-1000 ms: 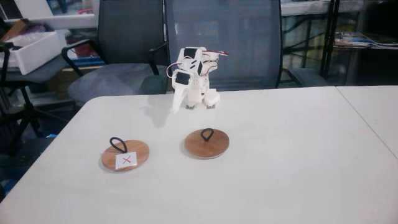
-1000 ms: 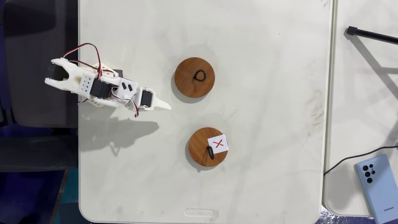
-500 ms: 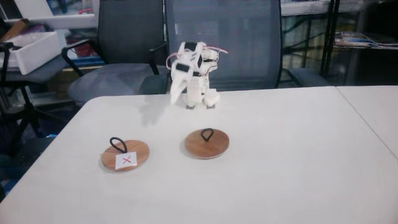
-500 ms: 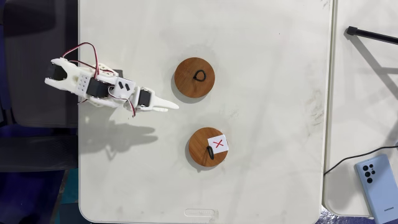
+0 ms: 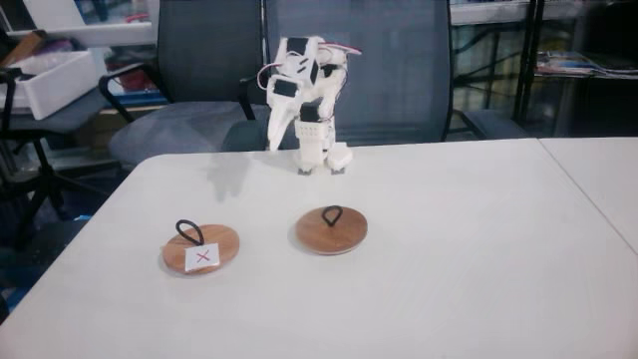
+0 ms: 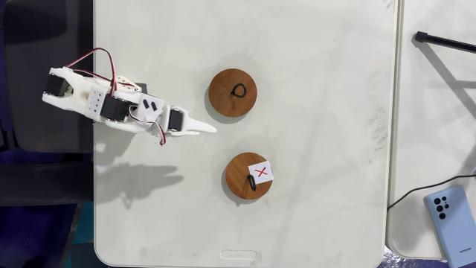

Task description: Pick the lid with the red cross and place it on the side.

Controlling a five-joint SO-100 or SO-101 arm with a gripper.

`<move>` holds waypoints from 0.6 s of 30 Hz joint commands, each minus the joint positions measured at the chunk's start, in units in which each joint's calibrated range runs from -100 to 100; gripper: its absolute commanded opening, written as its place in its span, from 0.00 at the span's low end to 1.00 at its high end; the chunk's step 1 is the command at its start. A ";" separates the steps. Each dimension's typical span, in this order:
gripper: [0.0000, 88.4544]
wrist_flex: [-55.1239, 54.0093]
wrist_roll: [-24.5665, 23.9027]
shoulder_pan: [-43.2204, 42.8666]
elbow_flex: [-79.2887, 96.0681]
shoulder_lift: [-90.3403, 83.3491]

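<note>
Gripper (image 6: 210,129) raised, jaws closed, empty. Lid with red cross (image 6: 249,176) flat on table (image 6: 327,149), well ahead and aside of jaws, untouched. Plain lid (image 6: 233,92) opposite side. Reach, grasp, placing all left.

Two wooden lids (image 6: 233,92), one arm (image 6: 119,108), seemingly one phone (image 6: 450,214).

smooth wooden lids (image 6: 248,176) on matt white table (image 6: 327,112).
</note>
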 commanded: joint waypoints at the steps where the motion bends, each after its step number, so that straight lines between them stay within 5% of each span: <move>1: 0.27 1.83 0.00 0.11 -10.60 5.59; 18: 0.27 12.09 -7.27 0.26 -32.27 26.81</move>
